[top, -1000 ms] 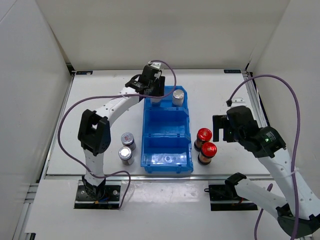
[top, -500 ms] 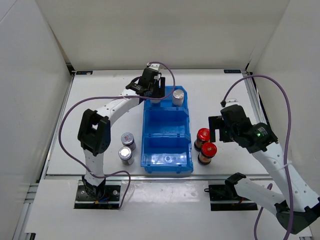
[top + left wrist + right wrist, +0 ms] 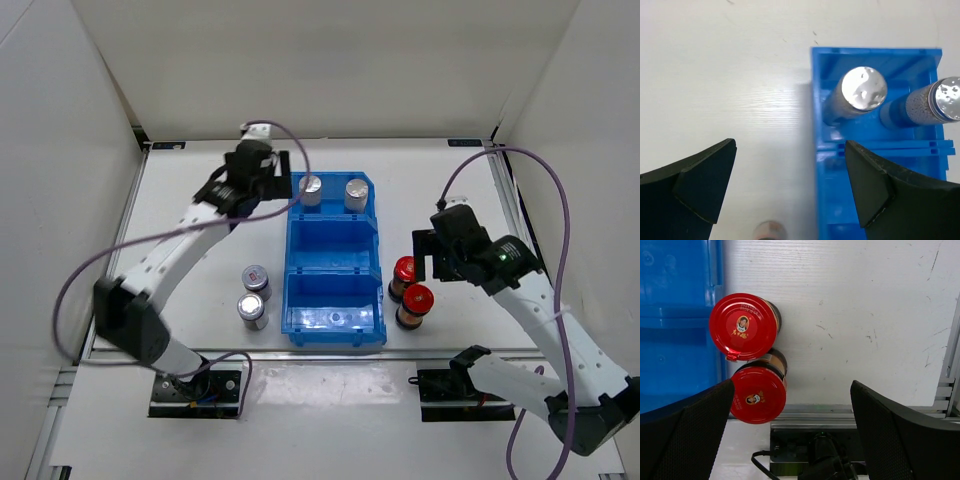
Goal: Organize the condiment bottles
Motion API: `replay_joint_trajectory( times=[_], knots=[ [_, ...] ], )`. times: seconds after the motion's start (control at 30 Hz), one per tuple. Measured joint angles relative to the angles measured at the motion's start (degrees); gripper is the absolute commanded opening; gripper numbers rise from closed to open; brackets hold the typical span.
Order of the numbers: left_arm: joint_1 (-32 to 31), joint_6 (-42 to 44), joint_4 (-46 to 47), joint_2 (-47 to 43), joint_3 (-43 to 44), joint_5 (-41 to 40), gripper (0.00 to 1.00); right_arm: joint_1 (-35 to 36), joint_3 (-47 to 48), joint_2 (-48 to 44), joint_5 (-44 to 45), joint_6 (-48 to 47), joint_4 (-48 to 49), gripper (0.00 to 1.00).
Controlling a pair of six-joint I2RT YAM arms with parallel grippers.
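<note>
Two taller silver-capped condiment bottles [image 3: 311, 190] [image 3: 356, 192] stand in the far compartment of the blue bin [image 3: 335, 262]. The left wrist view shows both bottles [image 3: 860, 92] [image 3: 940, 97] from above. My left gripper [image 3: 275, 184] hangs open and holds nothing, just left of the bin's far corner [image 3: 815, 100]. Two short grey bottles [image 3: 257, 279] [image 3: 252, 310] stand on the table left of the bin. Two red-capped bottles [image 3: 405, 272] [image 3: 416, 300] stand touching at the bin's right side. My right gripper [image 3: 430, 258] hovers open above and right of them [image 3: 742, 326] [image 3: 758, 394].
The bin's middle and near compartments hold no bottles. White walls close the table on three sides. A metal rail [image 3: 510, 200] runs along the right edge. The right arm's base plate [image 3: 815, 450] lies at the near edge.
My left gripper opened, let go of the tall bottle in the far compartment, and drew back to the left. My right gripper shifted slightly left toward the red-capped bottles.
</note>
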Motion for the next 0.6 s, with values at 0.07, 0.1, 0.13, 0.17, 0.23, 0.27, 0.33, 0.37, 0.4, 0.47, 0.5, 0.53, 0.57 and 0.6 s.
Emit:
replay_joint_trajectory(
  times=[0.07, 0.1, 0.13, 0.17, 0.23, 0.27, 0.33, 0.37, 0.4, 0.47, 0.5, 0.53, 0.57, 0.6],
  knots=[
    [0.4, 0.7, 1.1, -9.4, -6.4, -3.0, 1.0, 0.0, 0.5, 1.6, -0.1, 1.4, -0.3, 1.0],
    [0.4, 1.3, 1.5, -13.8, -9.2, -4.4, 1.0, -0.1, 1.1, 2.7, -0.5, 2.0, -0.2, 1.0],
    [0.5, 1.8, 1.9, -17.9, -11.9, -6.2, 1.0, -0.1, 1.9, 4.1, -1.0, 2.4, 0.0, 1.0],
    [0.4, 2.3, 2.6, -21.1, -14.0, -7.9, 1.0, -0.1, 2.5, 5.3, -1.3, 2.6, 0.4, 1.0],
    [0.0, 3.2, 2.9, -24.9, -17.0, -11.7, 1.0, -0.1, 4.2, 8.9, -2.1, 3.0, 1.2, 1.0],
    [-0.6, 3.9, 2.9, -25.9, -17.9, -13.7, 1.0, -0.1, 5.1, 11.2, -2.5, 3.0, 1.6, 1.0],
    [-3.1, 5.3, 3.0, -26.2, -18.8, -16.8, 1.0, -0.1, 6.6, 16.3, -3.1, 3.1, 2.8, 1.0],
    [-4.7, 5.8, 3.0, -26.0, -19.3, -18.1, 1.0, -0.1, 6.8, 18.8, -3.5, 3.2, 3.6, 1.0],
    [-6.1, 6.3, 3.0, -25.8, -19.6, -19.2, 1.0, -0.1, 6.8, 20.8, -3.8, 3.2, 4.2, 1.0],
    [-8.6, 7.1, 2.9, -25.2, -20.0, -21.5, 1.0, -0.1, 6.8, 24.7, -4.7, 3.2, 4.9, 1.0],
    [-9.4, 7.4, 2.9, -25.0, -20.0, -22.3, 1.0, -0.1, 6.7, 26.1, -5.1, 3.3, 5.2, 1.0],
    [-9.8, 7.6, 3.0, -24.9, -20.1, -23.0, 1.0, -0.1, 6.7, 27.3, -5.5, 3.3, 5.6, 1.0],
    [-10.0, 7.7, 3.0, -24.9, -20.1, -23.7, 1.0, -0.1, 6.6, 28.2, -5.9, 3.5, 5.8, 1.0],
    [-10.1, 7.7, 3.0, -24.9, -20.2, -24.2, 1.0, -0.1, 6.6, 28.9, -6.1, 3.7, 5.9, 1.0]
  ],
)
